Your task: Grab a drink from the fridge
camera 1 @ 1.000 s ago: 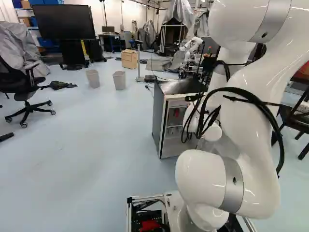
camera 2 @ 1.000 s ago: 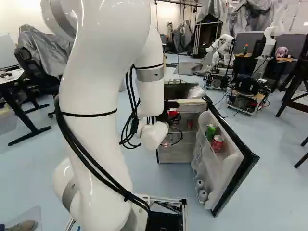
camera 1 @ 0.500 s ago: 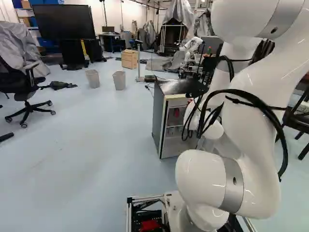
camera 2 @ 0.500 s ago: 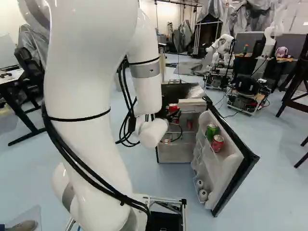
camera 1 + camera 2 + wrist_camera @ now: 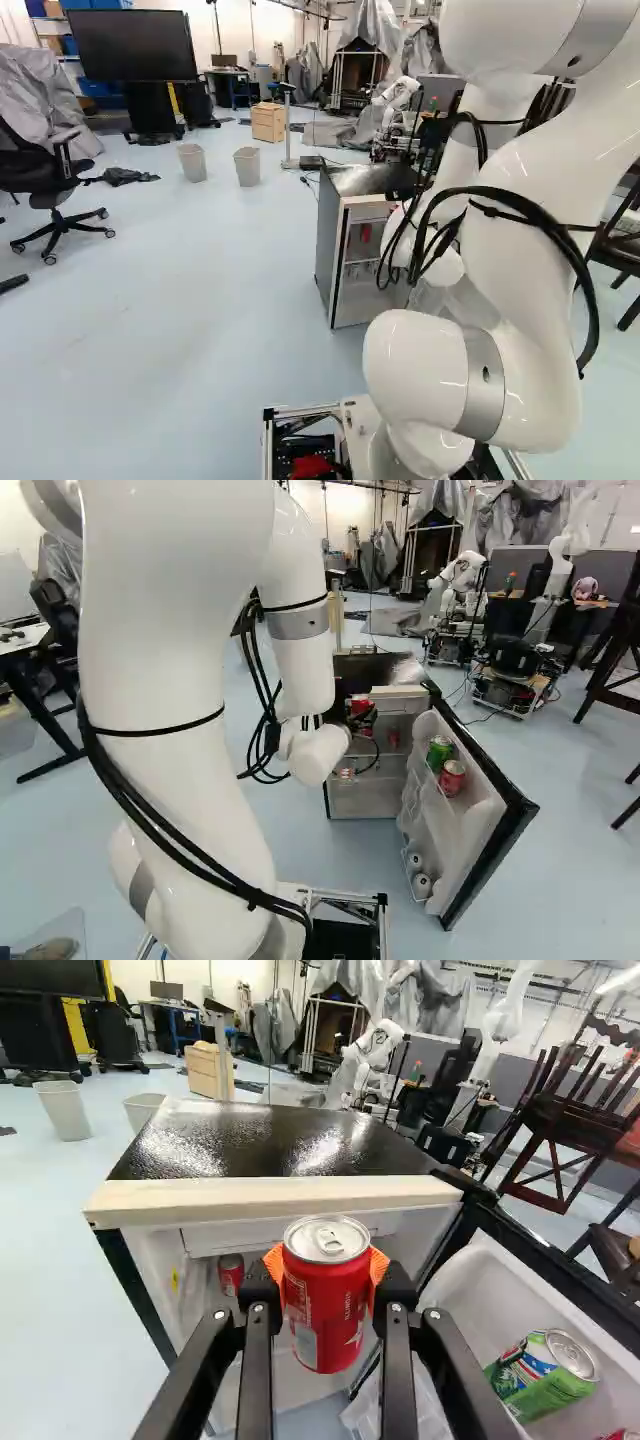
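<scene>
In the right base view my gripper [image 5: 362,718] is at the open fridge [image 5: 372,802], partly behind the wrist. A red can [image 5: 360,703] is in it. The wrist view shows the gripper [image 5: 326,1268] shut on the upright red can [image 5: 325,1310], an orange pad against each side. The can is in front of the fridge's pale top edge [image 5: 270,1197]. Another red can [image 5: 231,1273] stands inside the fridge. On the open door's shelf are a green can [image 5: 545,1375] and a red can [image 5: 452,777].
The fridge door [image 5: 490,845] stands wide open to the right in the right base view. Two grey bins [image 5: 247,166] and an office chair [image 5: 55,185] are on the floor. Another robot [image 5: 462,580] stands beyond the fridge, near a wheeled base [image 5: 515,685].
The upper arm has drawn back, shifting leftward in the right base view. The gripper has risen slightly with the red can in it. The base and the fridge have stayed put.
</scene>
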Available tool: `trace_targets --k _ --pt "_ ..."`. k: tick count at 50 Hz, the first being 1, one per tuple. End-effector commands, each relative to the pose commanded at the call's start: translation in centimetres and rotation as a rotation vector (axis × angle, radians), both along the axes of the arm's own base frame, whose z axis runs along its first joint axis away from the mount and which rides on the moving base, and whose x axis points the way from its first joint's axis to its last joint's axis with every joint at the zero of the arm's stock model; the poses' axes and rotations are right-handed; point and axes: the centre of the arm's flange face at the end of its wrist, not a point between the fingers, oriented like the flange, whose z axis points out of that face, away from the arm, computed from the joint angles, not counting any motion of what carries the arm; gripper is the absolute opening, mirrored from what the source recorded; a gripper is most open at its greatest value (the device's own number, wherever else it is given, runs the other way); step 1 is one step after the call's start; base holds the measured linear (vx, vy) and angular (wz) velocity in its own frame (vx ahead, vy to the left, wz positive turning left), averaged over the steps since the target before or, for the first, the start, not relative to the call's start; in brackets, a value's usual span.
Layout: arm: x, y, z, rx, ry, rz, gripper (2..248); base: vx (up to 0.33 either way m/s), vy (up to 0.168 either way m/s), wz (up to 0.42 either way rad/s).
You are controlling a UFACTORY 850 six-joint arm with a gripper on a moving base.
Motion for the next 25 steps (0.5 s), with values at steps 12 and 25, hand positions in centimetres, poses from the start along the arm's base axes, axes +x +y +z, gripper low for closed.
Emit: trace_targets --k 12,25 --pt "-0.1 0.0 1.0 -0.009 -0.020 -0.009 98 0.000 0.000 0.000" --pt "0.0 0.1 2.2 -0.022 -0.050 -0.006 98 0.000 0.000 0.000"
